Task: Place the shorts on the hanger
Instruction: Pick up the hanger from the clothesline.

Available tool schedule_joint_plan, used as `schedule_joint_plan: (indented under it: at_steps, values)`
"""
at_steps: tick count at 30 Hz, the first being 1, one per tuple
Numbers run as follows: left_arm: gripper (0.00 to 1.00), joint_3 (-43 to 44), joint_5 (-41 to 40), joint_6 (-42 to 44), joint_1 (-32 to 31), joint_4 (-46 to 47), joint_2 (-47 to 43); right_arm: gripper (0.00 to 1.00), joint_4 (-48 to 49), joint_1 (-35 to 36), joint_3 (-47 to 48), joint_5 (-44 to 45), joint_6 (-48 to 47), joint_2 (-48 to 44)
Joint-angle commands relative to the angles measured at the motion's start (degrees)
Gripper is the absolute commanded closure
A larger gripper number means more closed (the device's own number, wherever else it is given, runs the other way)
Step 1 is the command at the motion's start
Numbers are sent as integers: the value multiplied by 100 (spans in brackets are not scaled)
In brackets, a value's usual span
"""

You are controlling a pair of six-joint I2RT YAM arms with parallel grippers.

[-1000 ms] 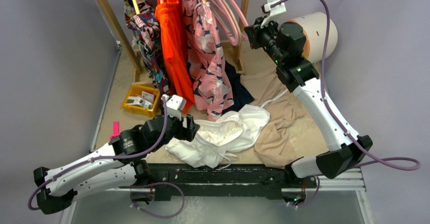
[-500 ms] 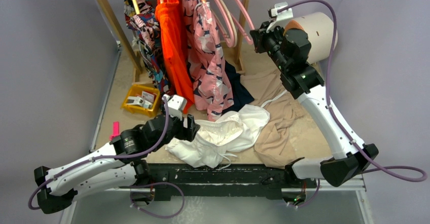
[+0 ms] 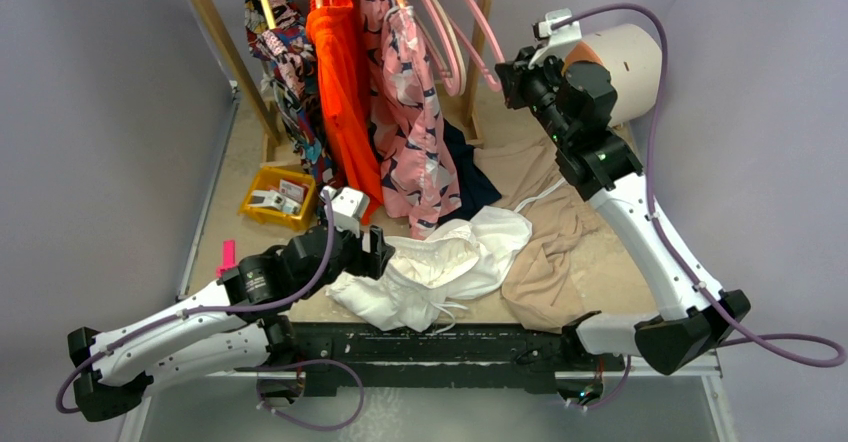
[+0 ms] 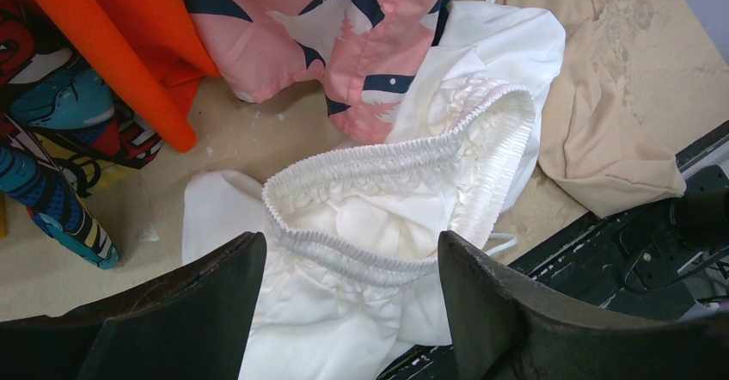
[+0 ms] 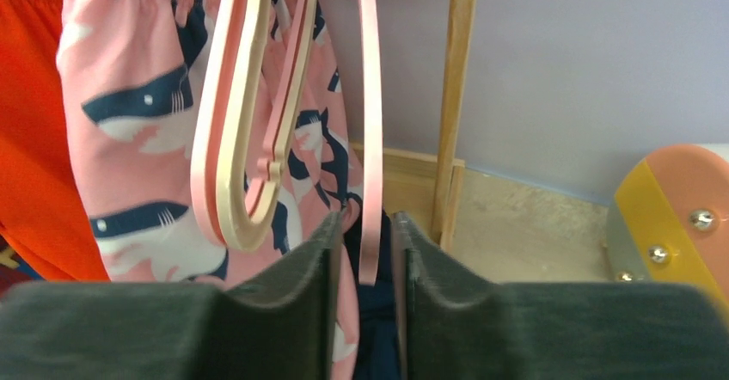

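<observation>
The white shorts [image 3: 450, 262] lie crumpled at the table's front, elastic waistband open upward [image 4: 395, 161]. My left gripper [image 3: 385, 252] is open and empty, its jaws wide apart just above the near waistband [image 4: 352, 247]. Pink hangers hang on the rack at the back. My right gripper [image 3: 503, 67] is raised to the rack and closed narrowly around the slim arm of one pink hanger [image 5: 368, 96], which runs down between the fingers [image 5: 364, 221]. That hanger [image 3: 482, 30] slants from the rail to the gripper.
The wooden rack [image 3: 215, 32] holds patterned, orange [image 3: 340, 82] and pink shark-print [image 3: 410, 122] garments and other hangers [image 5: 236, 139]. A tan garment [image 3: 560, 222] lies right of the shorts. A yellow bin [image 3: 275, 197] stands left. A round cylinder [image 3: 630, 62] is behind the right arm.
My right arm has shifted right and slightly down at the rack, and one pink hanger has swung right with the gripper. The left arm and the shorts have not moved.
</observation>
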Motion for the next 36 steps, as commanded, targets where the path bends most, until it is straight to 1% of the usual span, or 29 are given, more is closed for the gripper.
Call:
schedule_joint_plan:
  at_steps: [1, 3, 6, 10, 17, 25, 32, 36]
  values:
    - [28, 27, 86, 150, 18, 249, 3, 61, -325, -23, 481, -189, 7, -133]
    - [28, 30, 102, 150, 18, 253, 18, 54, -402, -23, 660, -305, 10, -108]
    - [28, 30, 120, 152, 17, 250, 9, 47, -506, -27, 1017, -514, 8, 0]
    - [28, 17, 121, 142, 25, 258, -38, 42, -529, -25, 1500, -638, 10, 253]
    - [28, 12, 123, 147, 23, 252, -72, 39, -420, -26, 2132, -411, -114, 853]
    - [28, 13, 137, 150, 19, 257, -102, 38, -591, -32, 2826, -156, -278, 1575]
    - [28, 4, 198, 159, 20, 276, -107, 39, -632, -31, 2791, 190, -525, 1739]
    - [28, 9, 218, 180, 24, 290, -94, 43, -634, -32, 2645, 66, -552, 1715]
